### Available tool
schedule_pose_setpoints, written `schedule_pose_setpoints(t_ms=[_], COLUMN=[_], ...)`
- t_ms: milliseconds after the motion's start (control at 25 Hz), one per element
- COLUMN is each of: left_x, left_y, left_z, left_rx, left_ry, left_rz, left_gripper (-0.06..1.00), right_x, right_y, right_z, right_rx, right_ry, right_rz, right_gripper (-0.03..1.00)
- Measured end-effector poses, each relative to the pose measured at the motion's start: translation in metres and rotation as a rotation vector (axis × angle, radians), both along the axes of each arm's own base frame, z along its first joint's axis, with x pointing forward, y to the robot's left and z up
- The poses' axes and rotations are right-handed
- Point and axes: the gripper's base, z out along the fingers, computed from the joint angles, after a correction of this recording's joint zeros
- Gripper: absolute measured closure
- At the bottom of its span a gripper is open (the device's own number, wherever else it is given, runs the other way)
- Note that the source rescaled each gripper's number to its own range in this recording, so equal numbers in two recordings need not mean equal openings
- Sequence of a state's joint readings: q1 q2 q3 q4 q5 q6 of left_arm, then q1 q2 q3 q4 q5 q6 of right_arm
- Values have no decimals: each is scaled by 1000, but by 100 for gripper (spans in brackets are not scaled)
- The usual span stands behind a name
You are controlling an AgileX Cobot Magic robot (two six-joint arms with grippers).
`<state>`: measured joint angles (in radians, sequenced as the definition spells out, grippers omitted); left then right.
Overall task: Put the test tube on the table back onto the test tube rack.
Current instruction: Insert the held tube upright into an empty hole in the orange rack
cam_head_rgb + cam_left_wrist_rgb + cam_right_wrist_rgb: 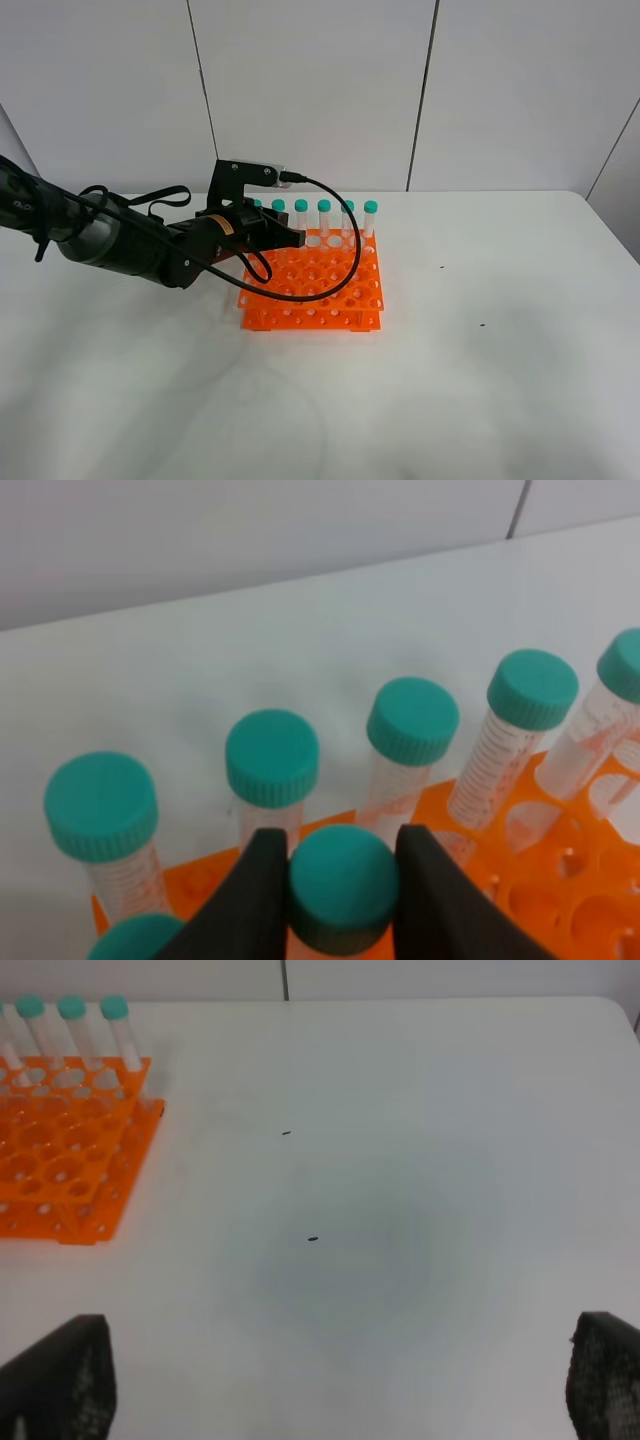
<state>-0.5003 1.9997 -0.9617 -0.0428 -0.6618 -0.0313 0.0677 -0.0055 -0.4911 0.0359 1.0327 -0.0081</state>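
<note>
My left gripper [288, 238] [342, 910] is shut on the test tube [342, 885], its black fingers [258, 895] pressing both sides of the teal cap. It holds the tube upright over the orange test tube rack [320, 292] [560, 880], just in front of the back row. The tube's lower part is hidden. Several identical teal-capped tubes [324, 215] [412, 725] stand in the rack's back row. My right gripper [330, 1390] is open and empty over the bare white table [400, 1110], to the right of the rack [60, 1160].
The left arm and its black cable [340, 260] lie over the rack's left and middle. Another teal cap [135, 940] sits close beside the left finger. Small dark specks [313, 1239] mark the table [480, 380] right of the rack.
</note>
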Motion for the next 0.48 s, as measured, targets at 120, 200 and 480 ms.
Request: schedule_pose_setpoints(t_ms=[120, 200, 480], left_x=[-2, -2, -2], left_y=[1, 1, 1], left_z=[-2, -1, -1], left_rx=[-1, -4, -4], left_ry=[-7, -13, -15], left_rz=[1, 1, 1], left_gripper=[94, 94, 94], right_x=[0, 0, 0], right_y=[0, 0, 0], right_z=[0, 0, 0], right_rx=[0, 0, 0], right_ry=[0, 0, 0], right_rz=[0, 0, 0], right_gripper=[-3, -3, -3])
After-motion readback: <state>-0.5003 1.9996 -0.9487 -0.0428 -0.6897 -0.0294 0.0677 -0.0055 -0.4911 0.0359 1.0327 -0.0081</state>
